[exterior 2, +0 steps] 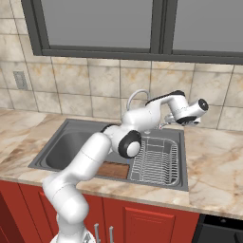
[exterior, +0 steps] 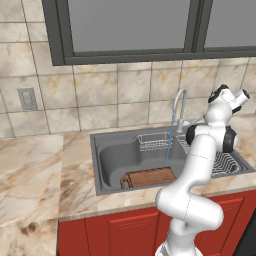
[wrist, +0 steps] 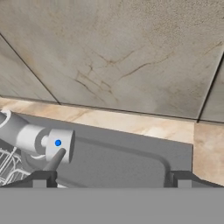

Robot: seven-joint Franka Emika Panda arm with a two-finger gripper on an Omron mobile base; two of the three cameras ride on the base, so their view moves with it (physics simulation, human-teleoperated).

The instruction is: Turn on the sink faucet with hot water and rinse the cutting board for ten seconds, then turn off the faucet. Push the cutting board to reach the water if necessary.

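Note:
The sink faucet arches over the dark grey sink, and a thin blue stream of water falls from its spout. The stream comes down at the right end of the reddish-brown cutting board, which lies along the basin's front wall; the arm partly hides the cutting board in the right base view. My gripper is open behind the sink, level with the faucet's base. The faucet's handle, a silvery cylinder with a blue dot, sits just above my left fingertip, its thin lever pointing down toward it.
A small wire basket hangs at the back of the basin. A wire dish rack fills the sink's right part under my arm. The tiled wall is close ahead of the hand. Marble counter flanks the sink.

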